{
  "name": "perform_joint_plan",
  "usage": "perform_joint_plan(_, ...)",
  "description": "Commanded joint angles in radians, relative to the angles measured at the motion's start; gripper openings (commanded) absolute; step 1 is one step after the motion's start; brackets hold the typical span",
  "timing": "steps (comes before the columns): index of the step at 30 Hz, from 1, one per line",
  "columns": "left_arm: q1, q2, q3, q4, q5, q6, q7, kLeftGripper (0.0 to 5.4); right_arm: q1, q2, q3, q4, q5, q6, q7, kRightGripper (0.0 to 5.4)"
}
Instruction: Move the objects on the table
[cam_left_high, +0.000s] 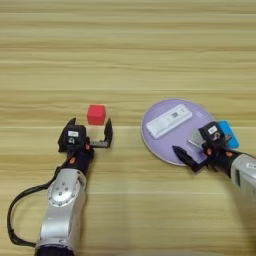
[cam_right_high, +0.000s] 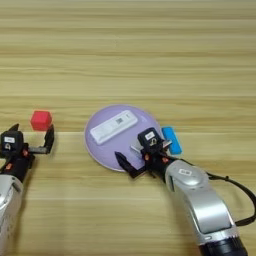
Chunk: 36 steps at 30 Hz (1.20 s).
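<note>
A small red cube (cam_left_high: 96, 114) was seen resting on the table (cam_left_high: 128, 50), just beyond the left end effector (cam_left_high: 90, 131). That end effector's two black fingers were spread wide, one at each side and a little nearer the robot than the cube, with nothing gripped between them and no contact with the cube.

To the right, a round lilac plate (cam_left_high: 165, 147) lay flat on the table. A white oblong device with a small window (cam_left_high: 169, 121) was lying on the plate, set at a slant across its far half.

The right end effector (cam_right_high: 136, 161) was placed over the near right part of the plate. Its fingers were spread: one long black finger (cam_right_high: 123, 163) reached out over the plate's near edge, the other sat close to a small grey flat piece (cam_left_high: 196, 139) on the plate, inside its right rim. The grey piece was partly hidden by the end effector, and whether it was touched could not be told.

A small blue bar (cam_right_high: 171, 140) was lying on the table just beside the plate's right edge, behind the right end effector.
</note>
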Motion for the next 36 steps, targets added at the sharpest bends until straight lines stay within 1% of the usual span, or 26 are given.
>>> perform_joint_plan(1, 0.003, -0.006, -0.004, -0.007, 0.005, 0.002, 0.008, 5.40, -0.001, -0.009, -0.025, 0.030, 0.014, 0.027, 0.003, 5.37)
perform_joint_plan(6, 0.002, -0.006, -0.005, -0.007, 0.005, 0.001, 0.007, 5.40, -0.006, -0.011, -0.041, 0.039, 0.036, 0.043, 0.012, 5.37)
perform_joint_plan(11, 0.003, -0.008, -0.005, -0.010, 0.005, 0.001, 0.009, 5.40, -0.019, -0.013, -0.074, 0.038, 0.089, 0.094, 0.035, 5.37)
perform_joint_plan(16, 0.004, -0.011, -0.006, -0.012, 0.005, 0.001, 0.011, 5.40, -0.019, -0.022, -0.083, 0.035, 0.100, 0.108, 0.040, 5.37)
perform_joint_plan(19, 0.003, -0.011, -0.006, -0.013, 0.003, 0.002, 0.012, 5.40, -0.018, -0.027, -0.083, 0.035, 0.100, 0.108, 0.040, 4.90)
perform_joint_plan(20, 0.004, -0.011, -0.006, -0.014, 0.003, 0.002, 0.012, 5.40, -0.018, -0.032, -0.082, 0.034, 0.096, 0.107, 0.041, 4.85)
perform_joint_plan(24, 0.004, -0.010, -0.005, -0.016, 0.001, 0.002, 0.011, 5.40, -0.026, -0.056, -0.078, 0.031, 0.087, 0.106, 0.045, 4.28)
perform_joint_plan(25, 0.004, -0.010, -0.005, -0.016, 0.001, 0.003, 0.010, 5.40, -0.030, -0.061, -0.078, 0.030, 0.086, 0.107, 0.045, 3.96)
perform_joint_plan(31, 0.003, -0.009, -0.004, -0.017, -0.002, 0.004, 0.009, 5.40, -0.071, -0.113, -0.058, 0.017, 0.063, 0.116, 0.062, 3.24)
perform_joint_plan(32, 0.003, -0.009, -0.004, -0.018, -0.001, 0.004, 0.009, 5.40, -0.077, -0.120, -0.056, 0.016, 0.058, 0.117, 0.064, 3.19)
perform_joint_plan(36, 0.006, -0.010, -0.005, -0.023, -0.001, 0.005, 0.010, 5.40, -0.096, -0.137, -0.049, 0.008, 0.049, 0.123, 0.074, 2.70)
